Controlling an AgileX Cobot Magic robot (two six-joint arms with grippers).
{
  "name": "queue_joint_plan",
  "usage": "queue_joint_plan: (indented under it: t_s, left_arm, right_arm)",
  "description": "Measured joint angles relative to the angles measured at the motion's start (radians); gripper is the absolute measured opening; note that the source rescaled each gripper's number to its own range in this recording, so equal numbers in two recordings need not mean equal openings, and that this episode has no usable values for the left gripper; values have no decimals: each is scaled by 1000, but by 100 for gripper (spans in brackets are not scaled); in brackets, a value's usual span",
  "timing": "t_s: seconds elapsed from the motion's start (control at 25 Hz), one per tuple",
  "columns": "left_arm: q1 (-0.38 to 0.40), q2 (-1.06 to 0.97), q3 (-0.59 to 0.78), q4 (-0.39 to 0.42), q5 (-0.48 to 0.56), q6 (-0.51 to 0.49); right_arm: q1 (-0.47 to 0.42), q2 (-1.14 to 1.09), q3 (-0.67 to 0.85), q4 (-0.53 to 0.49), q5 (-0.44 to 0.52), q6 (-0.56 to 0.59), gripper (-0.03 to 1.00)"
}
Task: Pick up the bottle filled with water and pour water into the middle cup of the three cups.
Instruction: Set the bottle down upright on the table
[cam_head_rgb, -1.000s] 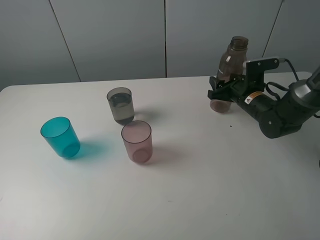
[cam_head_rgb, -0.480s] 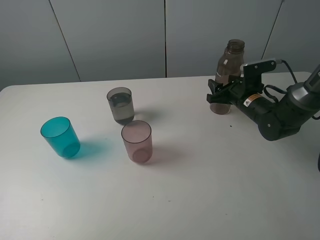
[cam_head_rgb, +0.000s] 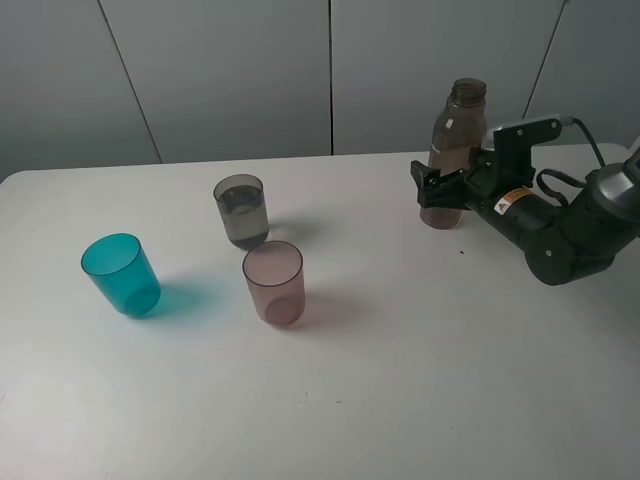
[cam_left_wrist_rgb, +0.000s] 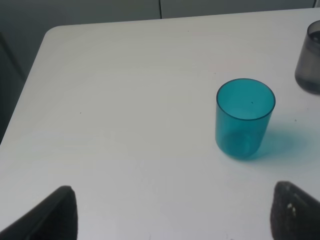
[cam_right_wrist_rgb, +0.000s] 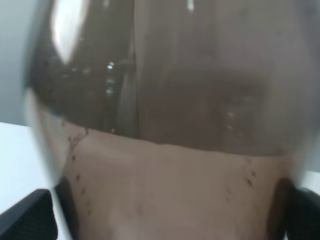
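The smoky brown bottle (cam_head_rgb: 455, 140) stands upright on the white table at the far right. My right gripper (cam_head_rgb: 432, 188) is open around its lower part; in the right wrist view the bottle (cam_right_wrist_rgb: 170, 125) fills the frame between the fingertips (cam_right_wrist_rgb: 25, 215). The smoky grey middle cup (cam_head_rgb: 241, 210) holds some water and also shows in the left wrist view (cam_left_wrist_rgb: 310, 60). The pink cup (cam_head_rgb: 274, 282) stands in front of it and the teal-blue cup (cam_head_rgb: 120, 274) to the left. My left gripper (cam_left_wrist_rgb: 170, 215) is open and empty, short of the teal-blue cup (cam_left_wrist_rgb: 244, 117).
The white table (cam_head_rgb: 400, 380) has a rounded far-left corner (cam_left_wrist_rgb: 50, 35). A grey panelled wall stands behind it. The right arm's body (cam_head_rgb: 560, 235) lies low over the table's right side.
The bottle has stayed on the table. The right gripper has opened around it. The cups have not moved.
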Motion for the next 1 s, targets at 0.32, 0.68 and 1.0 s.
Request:
queue_joint_plan:
  t_s: [0.32,0.68,1.0]
  left_arm:
    - [0,0,0,0,0,0]
    - [0,0,0,0,0,0]
    - [0,0,0,0,0,0]
  right_arm:
    - [-2,-175,256,39,-2,-9,99]
    - [-2,-694,308,57,492,-13,100]
    - [-2,-1189,-18,68,1417,-13,100]
